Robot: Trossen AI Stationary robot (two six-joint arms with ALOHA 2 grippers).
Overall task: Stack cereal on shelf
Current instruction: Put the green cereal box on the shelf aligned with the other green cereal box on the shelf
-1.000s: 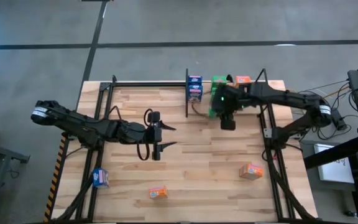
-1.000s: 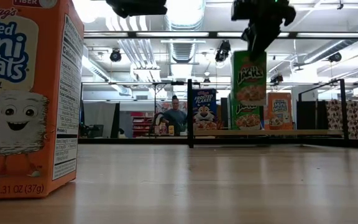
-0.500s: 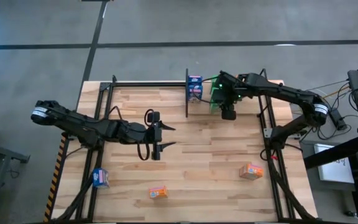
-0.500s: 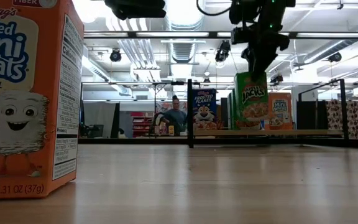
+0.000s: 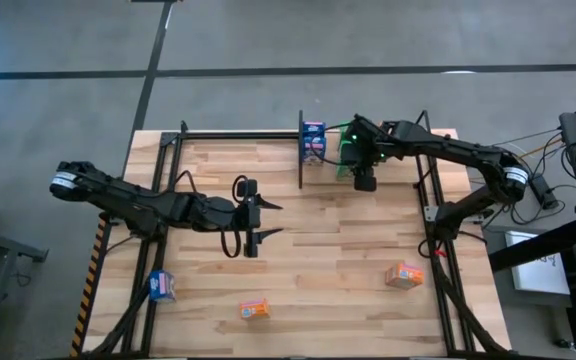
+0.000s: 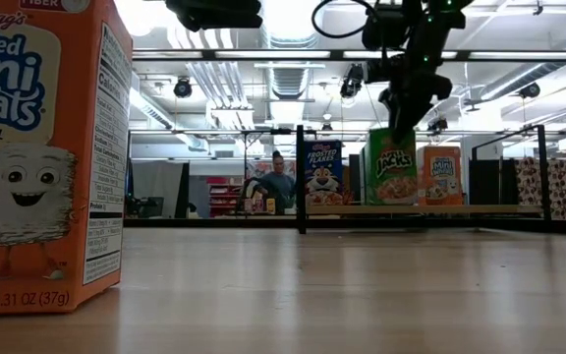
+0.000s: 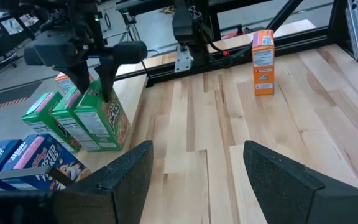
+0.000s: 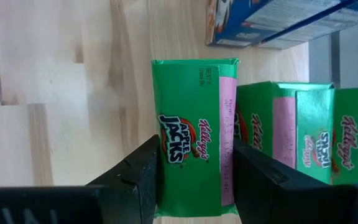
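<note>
Fingers (image 8: 143, 180) of right gripper (image 5: 364, 178) clamp green cereal box (image 8: 194, 134), pointing down.

Light is bright and even, from ceiling lamps (image 6: 283, 20) seen in the low view just beside the right pincer (image 6: 401, 108), where they glare white. Below that pincer the table (image 6: 362, 295) shows only soft, faint shadows. Nearest the low camera, far from the pincer, the orange box (image 6: 37, 157) looms large and slightly soft. The green box (image 8: 194, 137) between the pincer's fingers is sharp
</note>
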